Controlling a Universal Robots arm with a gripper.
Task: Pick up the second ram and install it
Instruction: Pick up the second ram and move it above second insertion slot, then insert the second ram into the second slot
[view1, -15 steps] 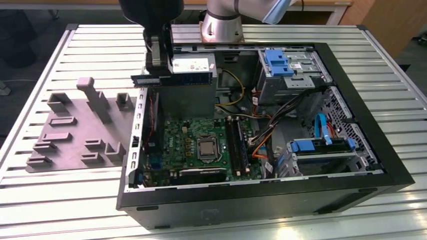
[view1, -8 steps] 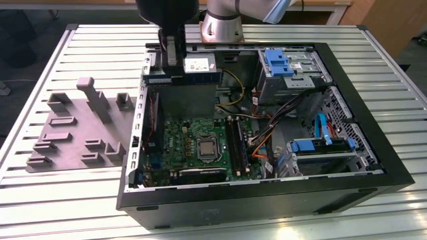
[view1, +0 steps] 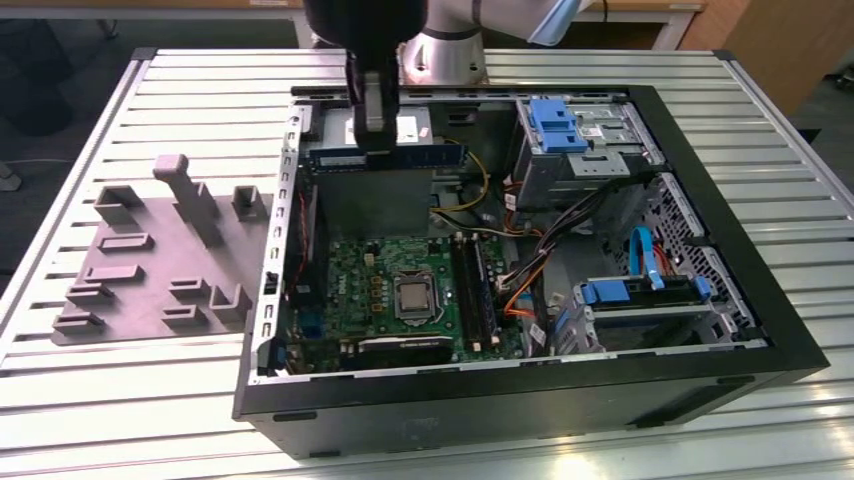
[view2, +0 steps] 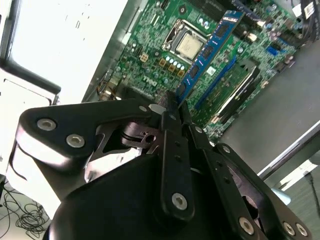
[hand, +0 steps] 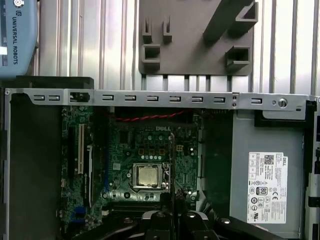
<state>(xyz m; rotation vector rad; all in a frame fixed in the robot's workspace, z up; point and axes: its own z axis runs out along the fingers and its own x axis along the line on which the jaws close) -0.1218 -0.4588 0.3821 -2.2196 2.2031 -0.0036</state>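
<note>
The black metal gripper (view2: 172, 107) is pinched tight on the second ram (view2: 207, 50), a long flat blue stick with black chips, held above the green motherboard (view1: 360, 275).

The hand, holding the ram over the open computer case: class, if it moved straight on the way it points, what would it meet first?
Judging by both wrist views, the hand, shut on the second ram, points down at the green motherboard. The ram's far edge would probably reach the board first, near the processor socket; depth is unclear.
</note>
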